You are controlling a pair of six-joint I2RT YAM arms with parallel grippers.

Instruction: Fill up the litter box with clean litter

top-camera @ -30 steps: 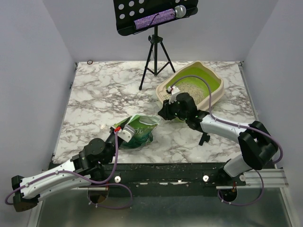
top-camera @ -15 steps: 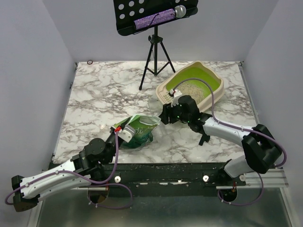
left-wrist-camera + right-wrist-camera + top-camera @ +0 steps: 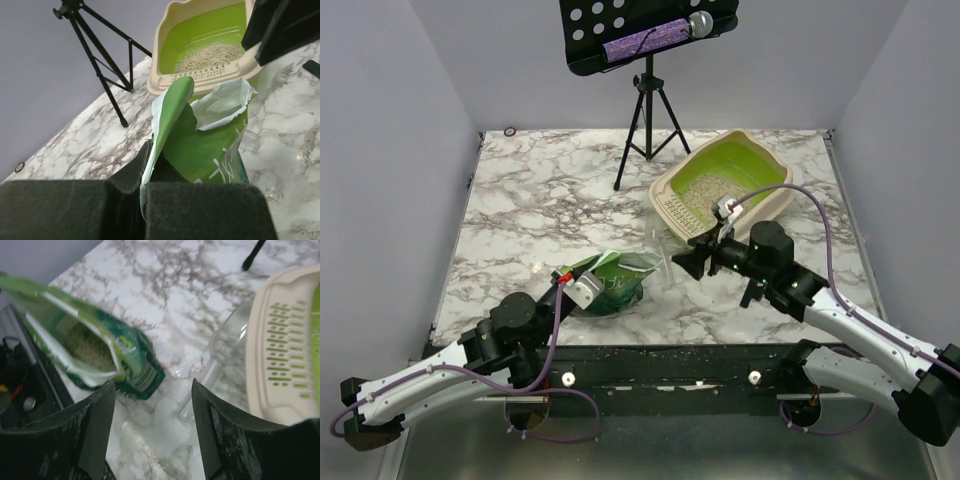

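Note:
The beige litter box [image 3: 772, 205] with a lime-green inside stands at the back right, and a patch of pale clean litter [image 3: 703, 188] lies in it. It also shows in the left wrist view [image 3: 165, 60] with the litter [image 3: 210, 52]. A glossy green bag [image 3: 613, 281] lies open at the front centre. My left gripper [image 3: 582, 290] is shut on its edge [image 3: 167, 115]. Litter [image 3: 89, 347] shows inside the bag [image 3: 137, 367]. My right gripper [image 3: 690, 262] hangs open and empty [image 3: 152, 385] above the table. A clear plastic scoop [image 3: 222, 352] lies between bag and box.
A black tripod stand [image 3: 645, 130] stands at the back centre, left of the litter box. A small black piece [image 3: 752, 293] lies on the marble under my right arm. A small ring [image 3: 510, 131] sits at the back left corner. Grey walls close in three sides.
My right arm has drawn back from the litter box's front edge toward the near right. The clear scoop now lies uncovered on the table. The left gripper still holds the bag.

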